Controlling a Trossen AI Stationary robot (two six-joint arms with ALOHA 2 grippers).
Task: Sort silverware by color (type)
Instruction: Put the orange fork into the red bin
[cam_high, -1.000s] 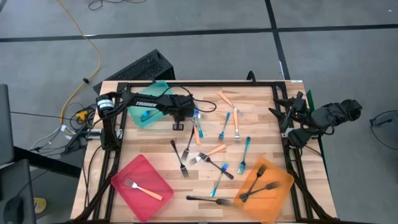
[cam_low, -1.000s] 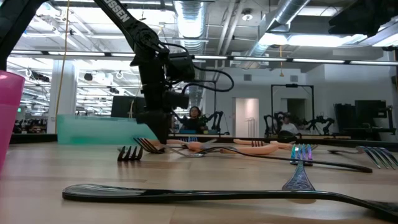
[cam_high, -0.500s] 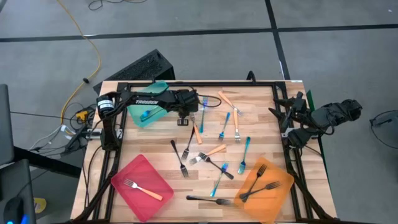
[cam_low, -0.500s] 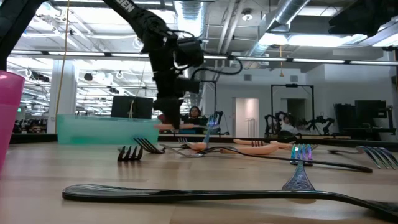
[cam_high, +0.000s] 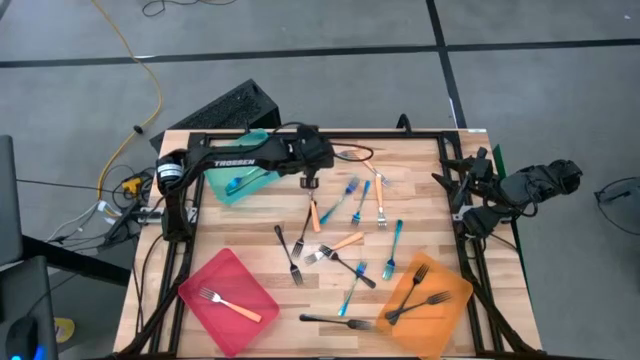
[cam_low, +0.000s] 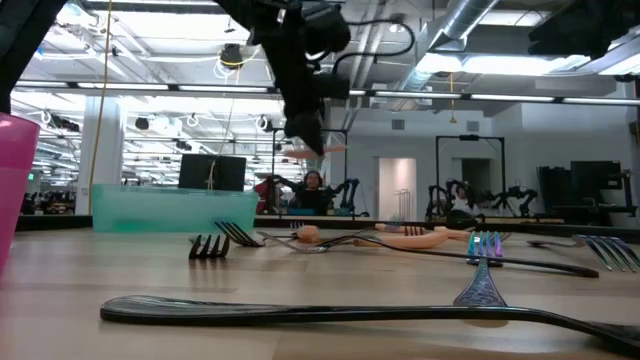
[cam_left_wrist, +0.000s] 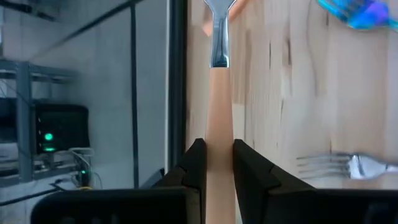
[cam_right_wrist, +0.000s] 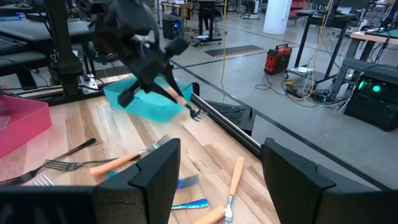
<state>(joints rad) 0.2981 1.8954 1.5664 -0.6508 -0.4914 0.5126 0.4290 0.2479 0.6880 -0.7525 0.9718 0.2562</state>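
Sorting is only started: left hand (cam_left_wrist: 216, 163) grips an orange-handled fork (cam_left_wrist: 217, 106) above the surface's far edge, right hand (cam_right_wrist: 214, 177) waits open at the right edge, many forks (cam_high: 345, 245) lie unsorted mid-surface.

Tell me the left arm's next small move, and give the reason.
Probably swing the left gripper back toward the red tray and keep it shut. It holds an orange-handled fork clear above the table, and the red tray already holds a matching fork, while the orange tray holds black forks.
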